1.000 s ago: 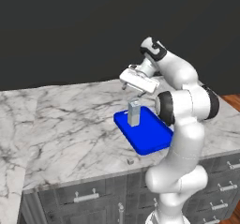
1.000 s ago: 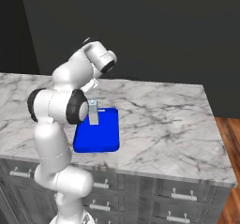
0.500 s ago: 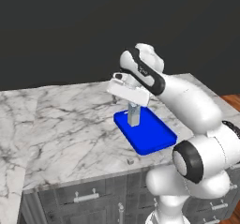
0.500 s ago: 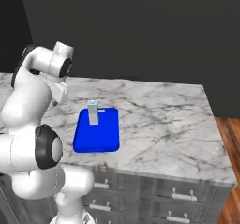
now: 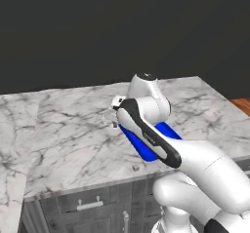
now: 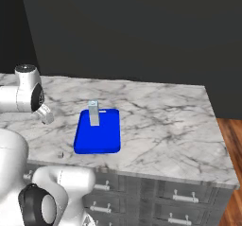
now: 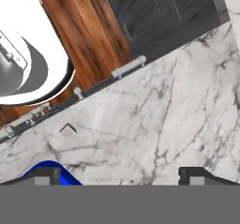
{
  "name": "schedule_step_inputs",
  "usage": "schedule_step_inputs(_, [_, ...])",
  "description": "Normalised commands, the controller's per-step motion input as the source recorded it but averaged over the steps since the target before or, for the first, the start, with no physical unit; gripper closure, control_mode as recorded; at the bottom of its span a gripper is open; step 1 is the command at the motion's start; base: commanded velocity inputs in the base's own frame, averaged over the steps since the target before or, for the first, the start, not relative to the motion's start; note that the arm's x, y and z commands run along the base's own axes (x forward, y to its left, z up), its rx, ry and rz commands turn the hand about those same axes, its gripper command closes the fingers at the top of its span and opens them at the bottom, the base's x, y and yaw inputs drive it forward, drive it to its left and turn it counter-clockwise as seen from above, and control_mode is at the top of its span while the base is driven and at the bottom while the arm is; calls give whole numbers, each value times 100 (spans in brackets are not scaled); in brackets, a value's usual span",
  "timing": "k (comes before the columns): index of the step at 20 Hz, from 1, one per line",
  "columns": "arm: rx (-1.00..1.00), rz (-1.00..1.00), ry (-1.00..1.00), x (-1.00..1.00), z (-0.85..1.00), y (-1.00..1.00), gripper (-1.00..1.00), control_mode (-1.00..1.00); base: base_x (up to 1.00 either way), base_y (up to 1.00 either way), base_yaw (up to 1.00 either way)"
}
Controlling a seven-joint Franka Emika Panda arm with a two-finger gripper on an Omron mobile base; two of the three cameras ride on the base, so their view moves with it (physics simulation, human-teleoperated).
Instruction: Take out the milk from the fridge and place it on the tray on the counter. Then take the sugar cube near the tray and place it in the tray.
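— On the tray (image 6: 104,140), near its far end, the milk (image 6: 93,112) stands upright by itself. A second ago the claw was right over the carton; now the arm has swung off to the tray's left.

— So the first half looks done. Fingers?

— The gripper (image 7: 120,174) shows its two tips wide apart, nothing between them, looking down at the counter (image 7: 178,115).

— And the sugar cube?

— The sugar cube (image 7: 68,130) sits on the marble just off the tray's near-left corner, close to the counter's front edge. Picking it up is what remains, I'd judge.
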Motion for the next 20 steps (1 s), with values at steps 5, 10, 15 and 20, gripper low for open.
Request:
schedule_step_inputs(5, [-11,19,-6,8,-27,0,-100,-100,0,0,0])
schedule_step_inputs(10, [-10,20,12,7,-22,0,-100,-100,0,0,0])
schedule_step_inputs(15, [-12,-3,14,0,-27,13,-100,-100,0,0,0])
schedule_step_inputs(20, [-10,-27,10,0,-22,21,-100,-100,0,0,0])
